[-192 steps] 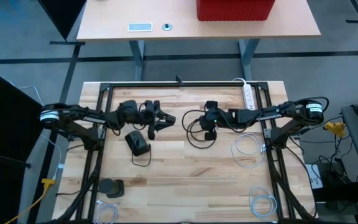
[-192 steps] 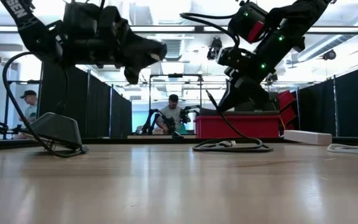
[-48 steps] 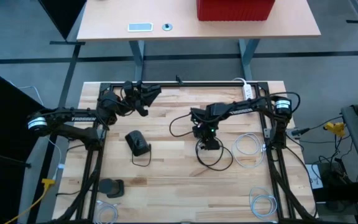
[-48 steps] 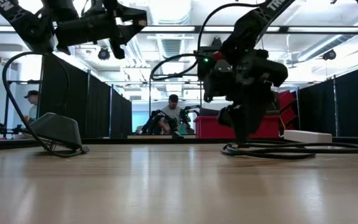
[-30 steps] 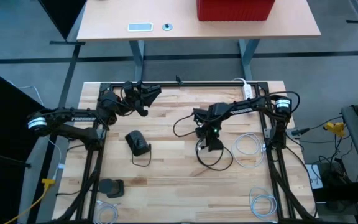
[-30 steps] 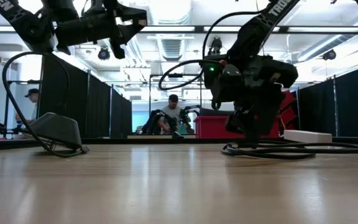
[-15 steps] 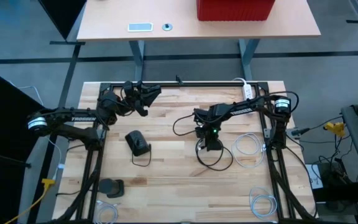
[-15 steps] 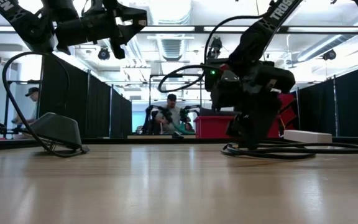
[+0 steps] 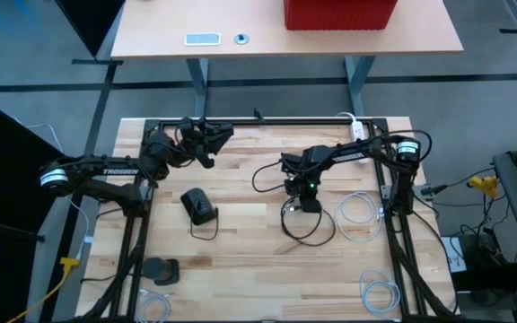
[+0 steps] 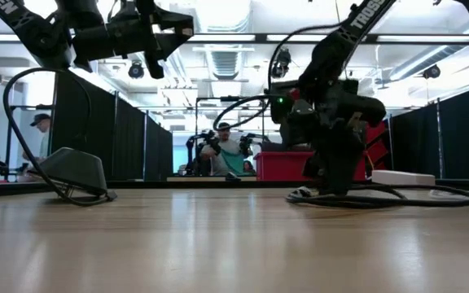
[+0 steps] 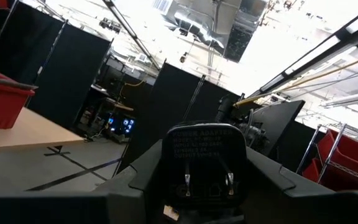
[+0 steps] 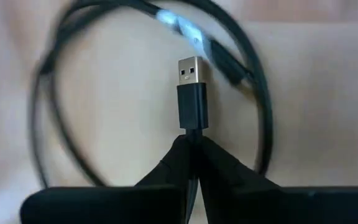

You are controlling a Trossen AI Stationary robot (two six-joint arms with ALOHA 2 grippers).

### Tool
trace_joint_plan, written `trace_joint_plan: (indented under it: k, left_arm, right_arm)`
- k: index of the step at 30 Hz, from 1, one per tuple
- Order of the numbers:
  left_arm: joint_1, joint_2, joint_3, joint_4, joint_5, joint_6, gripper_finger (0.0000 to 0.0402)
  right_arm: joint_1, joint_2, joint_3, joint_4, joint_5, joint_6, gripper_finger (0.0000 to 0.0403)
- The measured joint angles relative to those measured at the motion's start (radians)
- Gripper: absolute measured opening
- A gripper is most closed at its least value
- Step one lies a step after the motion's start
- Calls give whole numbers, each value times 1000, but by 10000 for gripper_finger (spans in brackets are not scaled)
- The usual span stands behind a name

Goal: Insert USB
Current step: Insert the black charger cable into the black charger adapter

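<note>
Low over the table's middle, the right gripper (image 12: 190, 149) pinches the cable just behind the USB plug (image 12: 192, 93), light but on floppy cord, so gripping the stiff shell seems steadier, while the left gripper (image 11: 207, 186) holds the adapter (image 11: 207, 163) aloft.

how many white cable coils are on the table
3: one beside the right arm's base, one at the near right corner, one at the near left edge, partly cut off; others may be hidden.

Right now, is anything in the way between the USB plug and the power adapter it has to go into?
Nothing visible blocks it. The right gripper pinches the cable just behind the USB plug, low over the table. The left gripper holds the power adapter up at the table's far left, with only open air between.
</note>
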Motion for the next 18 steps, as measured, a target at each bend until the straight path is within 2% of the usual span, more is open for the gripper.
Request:
trace_joint_plan:
  k: [4,14,18]
  left_arm:
    - [1,0,0,-22,-1,-4,142]
    - [27,0,0,-113,-34,-30,142]
    - [41,19,14,-166,-63,-30,142]
  right_arm:
    - [27,-44,25,-39,207,-4,6]
    - [148,-294,41,-42,577,56,6]
    - [211,-361,42,-34,867,63,6]
